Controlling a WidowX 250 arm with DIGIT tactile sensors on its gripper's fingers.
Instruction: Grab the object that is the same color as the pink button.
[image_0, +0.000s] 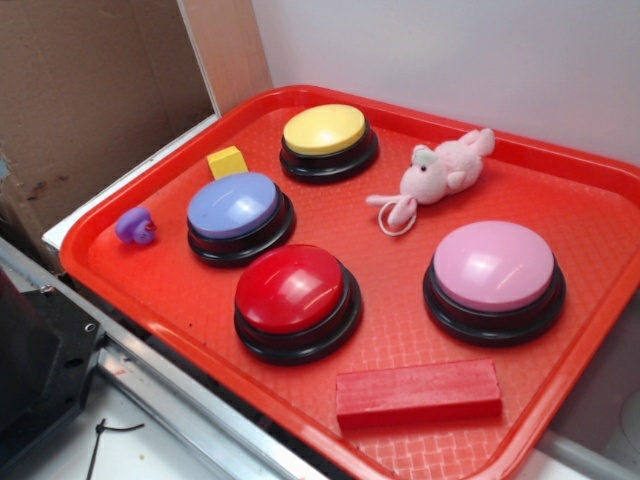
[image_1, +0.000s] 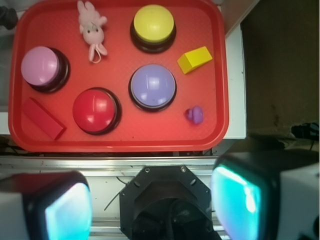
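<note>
Up high over the red tray (image_1: 220, 75), looking straight down. My gripper (image_1: 150, 207) is spread wide with nothing between the pads (image_1: 67, 210) (both glowing teal at the frame's bottom). Pink button (image_0: 493, 268) sits near the tray's edge, red button (image_0: 296, 292) beside it. The pink plush (image_0: 440, 172) lies between the pink and yellow button (image_0: 326, 132), tail loop trailing.

The tray (image_0: 200, 290) is red with a fine textured grid. On black bases sit the pink button (image_0: 493, 266), a red button (image_0: 290, 288), a lavender-blue button (image_0: 233, 205) and a yellow button (image_0: 323, 129). The plush animal (image_0: 440, 170) is pale pink, the block (image_0: 418, 391) red.
</note>
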